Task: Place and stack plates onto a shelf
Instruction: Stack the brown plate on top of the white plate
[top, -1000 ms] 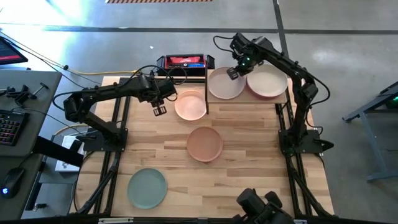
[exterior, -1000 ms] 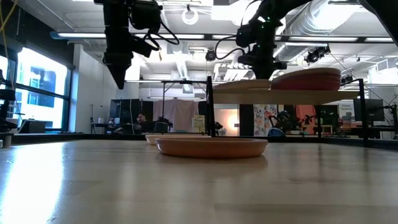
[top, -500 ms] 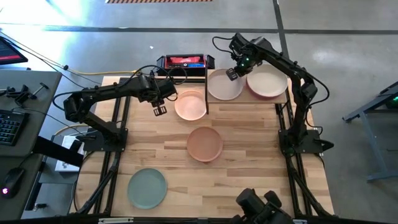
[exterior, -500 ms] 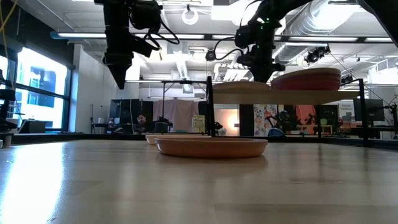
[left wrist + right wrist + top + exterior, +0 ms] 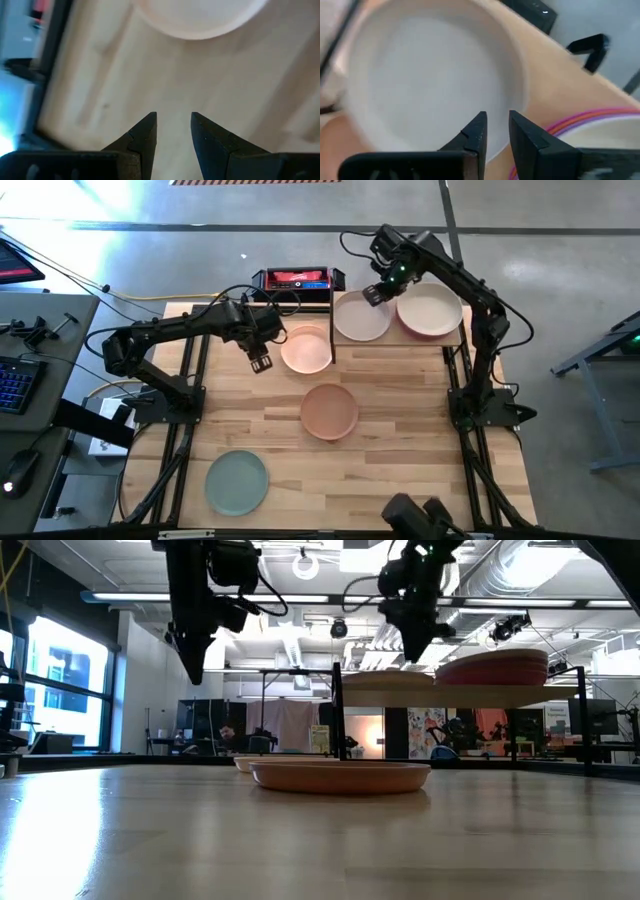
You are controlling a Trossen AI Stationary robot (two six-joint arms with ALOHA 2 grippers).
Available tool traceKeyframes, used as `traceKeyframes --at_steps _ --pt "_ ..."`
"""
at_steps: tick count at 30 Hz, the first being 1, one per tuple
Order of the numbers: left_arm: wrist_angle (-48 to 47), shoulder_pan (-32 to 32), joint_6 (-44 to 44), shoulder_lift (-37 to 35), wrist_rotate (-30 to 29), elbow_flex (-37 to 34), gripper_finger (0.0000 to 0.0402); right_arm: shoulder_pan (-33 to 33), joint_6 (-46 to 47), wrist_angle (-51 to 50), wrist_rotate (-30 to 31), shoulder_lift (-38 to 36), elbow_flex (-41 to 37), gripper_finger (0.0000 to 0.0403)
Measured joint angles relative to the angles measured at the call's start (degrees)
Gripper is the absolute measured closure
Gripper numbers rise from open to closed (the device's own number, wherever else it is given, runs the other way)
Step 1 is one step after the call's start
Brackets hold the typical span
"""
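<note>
Now your right hand has let go and lifted off the grey-beige plate, fingers narrowly parted and empty; that plate rests on the shelf, just below the hand, beside the stack. Your left hand, open, hovers beside the pink plate on the tabletop.

No text, label, brand, number or sign can be read in any view. The red-and-black box at the bench's far edge bears pale markings, too small to make out.
</note>
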Motion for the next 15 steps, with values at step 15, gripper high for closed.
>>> traceKeyframes --at_steps 15 --pt "7.22 -9.10 1.38 0.00 13.09 -0.01 0.0291 12.00 0.50 -7.15 -8.65 -0.48 5.62 0.0347"
